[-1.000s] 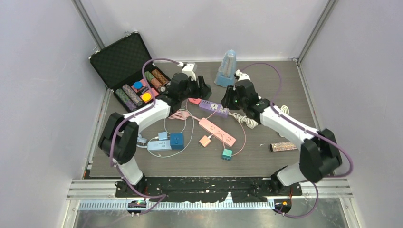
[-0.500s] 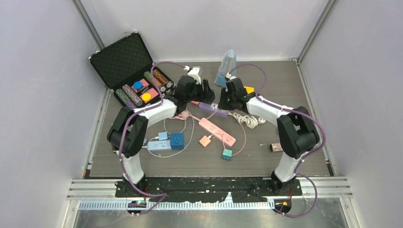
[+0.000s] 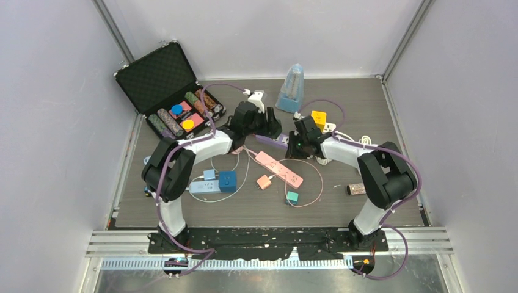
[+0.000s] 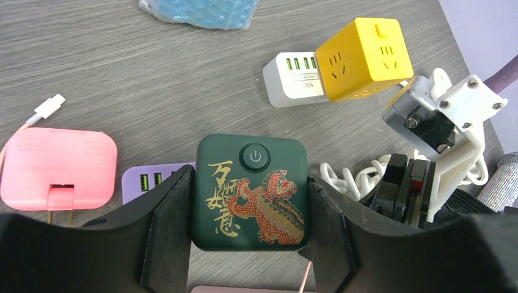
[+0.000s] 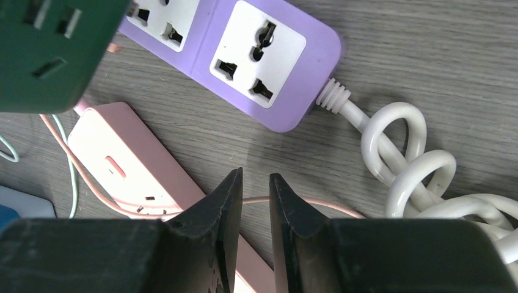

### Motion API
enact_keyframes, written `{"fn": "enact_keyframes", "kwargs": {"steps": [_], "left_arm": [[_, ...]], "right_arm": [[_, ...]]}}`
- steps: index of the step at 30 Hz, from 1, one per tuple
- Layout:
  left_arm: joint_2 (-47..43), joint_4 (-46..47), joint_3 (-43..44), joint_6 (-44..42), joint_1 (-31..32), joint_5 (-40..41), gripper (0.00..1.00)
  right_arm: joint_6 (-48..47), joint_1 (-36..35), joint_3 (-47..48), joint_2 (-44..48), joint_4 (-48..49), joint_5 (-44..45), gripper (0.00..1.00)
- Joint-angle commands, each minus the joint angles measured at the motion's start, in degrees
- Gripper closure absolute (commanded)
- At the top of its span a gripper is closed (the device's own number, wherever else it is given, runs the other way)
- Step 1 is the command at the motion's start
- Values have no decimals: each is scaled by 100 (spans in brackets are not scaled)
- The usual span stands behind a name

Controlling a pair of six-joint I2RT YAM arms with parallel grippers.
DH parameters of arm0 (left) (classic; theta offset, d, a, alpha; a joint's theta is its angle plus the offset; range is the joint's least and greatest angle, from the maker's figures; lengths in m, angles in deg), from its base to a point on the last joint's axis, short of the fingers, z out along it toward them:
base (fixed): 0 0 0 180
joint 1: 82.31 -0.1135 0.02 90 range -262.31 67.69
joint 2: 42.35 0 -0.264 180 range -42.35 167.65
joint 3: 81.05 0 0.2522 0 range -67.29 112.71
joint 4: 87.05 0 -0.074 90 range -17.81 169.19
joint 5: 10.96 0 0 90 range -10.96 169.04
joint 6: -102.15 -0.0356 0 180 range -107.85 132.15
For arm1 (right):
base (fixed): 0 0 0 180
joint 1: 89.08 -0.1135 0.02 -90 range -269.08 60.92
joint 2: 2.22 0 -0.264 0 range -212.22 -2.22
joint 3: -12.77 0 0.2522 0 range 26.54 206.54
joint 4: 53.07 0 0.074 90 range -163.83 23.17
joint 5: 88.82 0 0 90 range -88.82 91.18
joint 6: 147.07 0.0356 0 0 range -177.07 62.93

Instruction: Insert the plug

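Observation:
My left gripper [image 4: 249,186] is shut on a dark green cube plug [image 4: 244,210] with a gold and red dragon print and a power button on top. It holds the cube just above the purple power strip [image 4: 153,182]. In the top view the left gripper [image 3: 270,129] is over the strip's left end [image 3: 273,140]. In the right wrist view the green cube [image 5: 49,49] hangs over the purple strip [image 5: 244,55], whose right sockets are free. My right gripper [image 5: 255,178] is nearly closed and empty, low over a thin pink cable, beside the strip's right end [image 3: 299,144].
A pink power strip [image 3: 279,169] lies in front. A coiled white cable [image 5: 403,159], a yellow cube socket [image 4: 363,58], a white USB charger [image 4: 293,79] and a pink adapter [image 4: 58,168] are close by. An open black case [image 3: 165,91] stands back left and a blue pyramid-shaped thing [image 3: 292,88] at the back.
The left gripper has moved right with the green cube, over the purple strip. The right gripper has moved to the strip's right end. The teal cube and pink cable shifted a little.

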Motion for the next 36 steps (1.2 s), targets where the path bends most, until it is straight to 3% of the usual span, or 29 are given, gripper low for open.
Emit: {"fn": "enact_keyframes", "kwargs": {"steps": [1, 9, 27, 36], "left_arm": [[32, 392, 40, -58, 93, 212, 100], [230, 395, 78, -110, 249, 482, 100], [275, 235, -3, -517, 621, 1961, 100], [364, 12, 202, -523, 624, 1979, 100]], "right_arm": [[146, 15, -119, 342, 327, -86, 72], [207, 34, -275, 408, 461, -116, 73], [190, 108, -431, 549, 535, -159, 73], [155, 143, -477, 599, 544, -189, 73]]}}
